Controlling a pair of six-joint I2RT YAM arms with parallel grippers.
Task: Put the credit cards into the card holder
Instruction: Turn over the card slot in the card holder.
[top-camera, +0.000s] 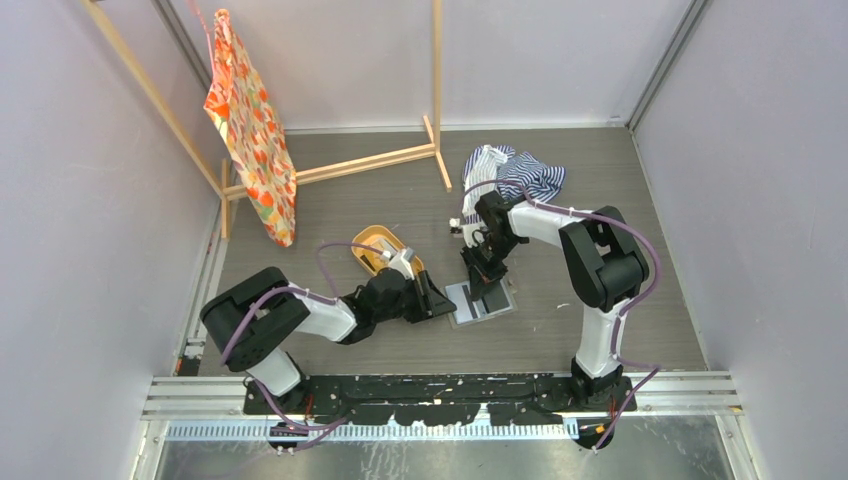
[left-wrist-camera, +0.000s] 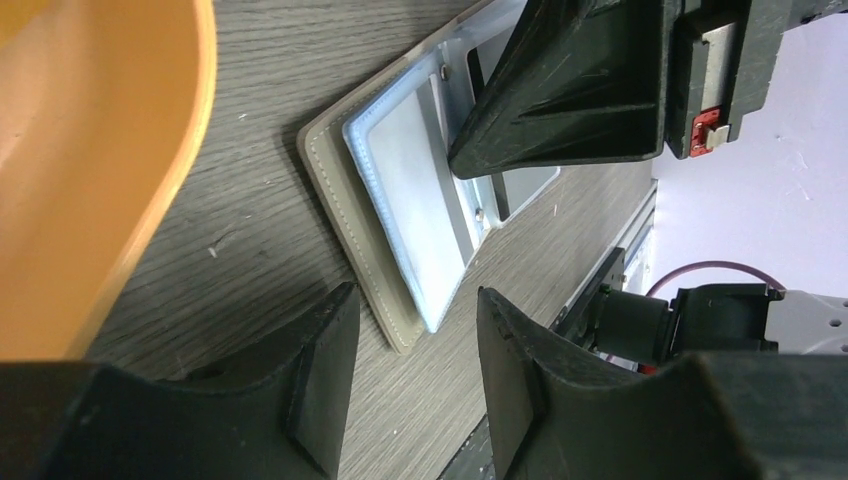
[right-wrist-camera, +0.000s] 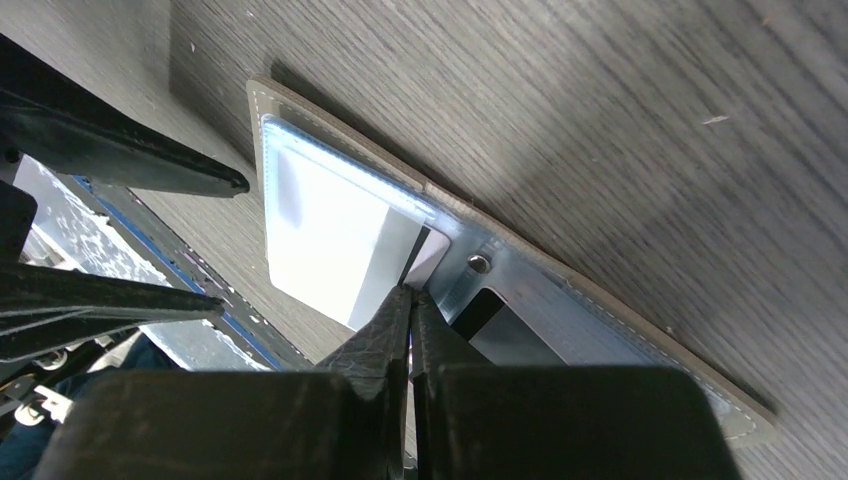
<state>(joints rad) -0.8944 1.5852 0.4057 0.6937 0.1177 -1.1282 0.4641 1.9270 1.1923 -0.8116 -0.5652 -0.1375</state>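
Card holder lay open on the table, directly beneath the right gripper, whose closed tips met the outer edge of a half-sleeved white card, its long axis running along the pocket's mouth. Left gripper, spread open, flanked the holder's side.

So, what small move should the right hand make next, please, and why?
Probably push the white card deeper into the sleeve of the card holder: the right hand, shut, has its tips at the card's edge, and the card seems only partly seated. The open left hand flanks the holder.
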